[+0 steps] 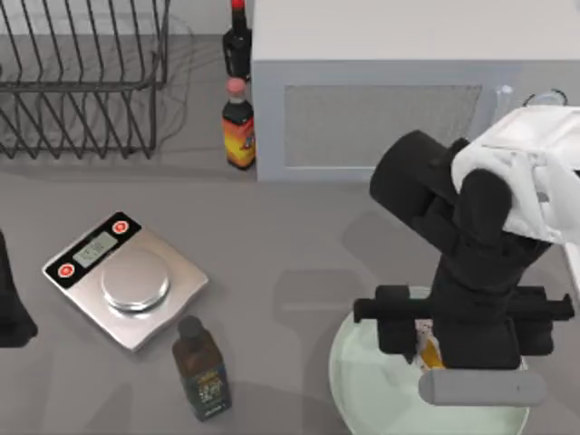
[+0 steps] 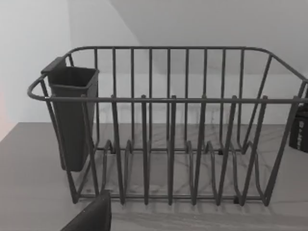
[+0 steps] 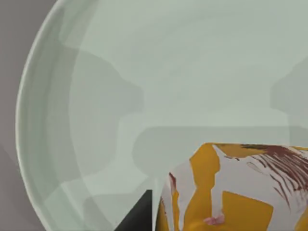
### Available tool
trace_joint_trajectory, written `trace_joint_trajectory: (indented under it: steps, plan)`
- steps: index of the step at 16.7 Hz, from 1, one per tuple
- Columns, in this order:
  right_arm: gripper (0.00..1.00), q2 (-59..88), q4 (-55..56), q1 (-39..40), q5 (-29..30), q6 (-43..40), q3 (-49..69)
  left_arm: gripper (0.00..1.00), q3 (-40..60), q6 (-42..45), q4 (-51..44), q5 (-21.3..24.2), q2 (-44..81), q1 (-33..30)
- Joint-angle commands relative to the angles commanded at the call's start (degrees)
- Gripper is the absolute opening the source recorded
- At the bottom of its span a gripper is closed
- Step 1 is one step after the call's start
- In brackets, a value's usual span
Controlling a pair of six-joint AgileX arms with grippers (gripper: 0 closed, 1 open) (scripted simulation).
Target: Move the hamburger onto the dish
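The dish (image 1: 362, 385) is a large pale green glassy plate at the front right of the table. My right gripper (image 1: 422, 352) hangs over it, shut on the hamburger (image 1: 430, 355), a small orange-yellow lump with whitish bits mostly hidden under the arm. In the right wrist view the hamburger (image 3: 231, 192) sits close up above the dish (image 3: 144, 72), with one dark finger (image 3: 139, 217) against its side and a shadow on the plate beneath it. My left arm (image 1: 9, 304) stays parked at the table's left edge.
A steel scale (image 1: 127, 281) stands left of centre, with a dark bottle (image 1: 204, 372) just in front of it. An orange-labelled sauce bottle (image 1: 239, 127) and another bottle (image 1: 237, 36) stand beside a white appliance (image 1: 408, 91). A wire dish rack (image 1: 82, 72) fills the back left.
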Motion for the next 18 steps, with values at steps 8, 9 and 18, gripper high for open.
trace_joint_trajectory:
  steps: [8, 9, 18]
  plan:
    - [0.00, 2.39, 6.42, 0.14, -0.01, -0.19, -4.04, 1.00, 0.00, 0.00, 0.00, 0.00, 0.00, 0.00]
    - [0.08, 2.39, 6.42, 0.14, -0.01, -0.19, -4.04, 1.00, 0.00, 0.00, 0.00, 0.00, 0.00, 0.00]
    - [0.75, 2.39, 6.42, 0.14, -0.01, -0.19, -4.04, 1.00, 0.00, 0.00, 0.00, 0.00, 0.00, 0.00]
